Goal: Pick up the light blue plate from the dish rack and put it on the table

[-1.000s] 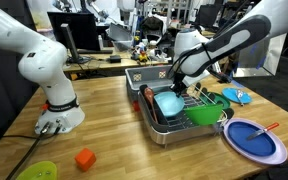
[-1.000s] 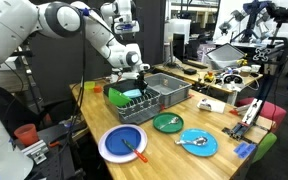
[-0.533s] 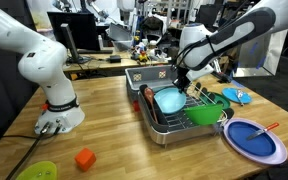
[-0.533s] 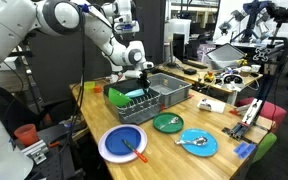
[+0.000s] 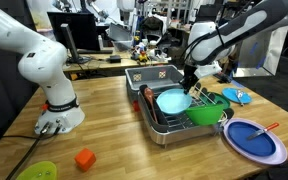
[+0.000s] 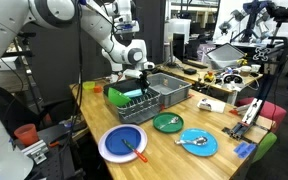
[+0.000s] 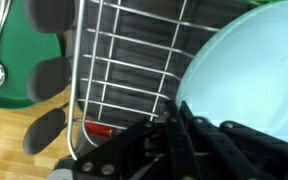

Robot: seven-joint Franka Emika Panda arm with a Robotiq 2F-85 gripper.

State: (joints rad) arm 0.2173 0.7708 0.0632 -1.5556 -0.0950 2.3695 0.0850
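Note:
My gripper is shut on the rim of the light blue plate, which hangs tilted just above the dish rack, a dark grey tray with a silver wire rack. In the wrist view the light blue plate fills the right side, and my gripper pinches its lower edge over the rack's wires. From the opposite side my gripper hangs over the dish rack. The wooden table spreads around the rack.
A green bowl sits in the rack beside the plate. A dark blue plate with a lilac rim, a grey plastic bin, an orange block and a white robot base stand on the table.
My gripper has risen and shifted a little to the right, and the light blue plate has come up off the rack with it.

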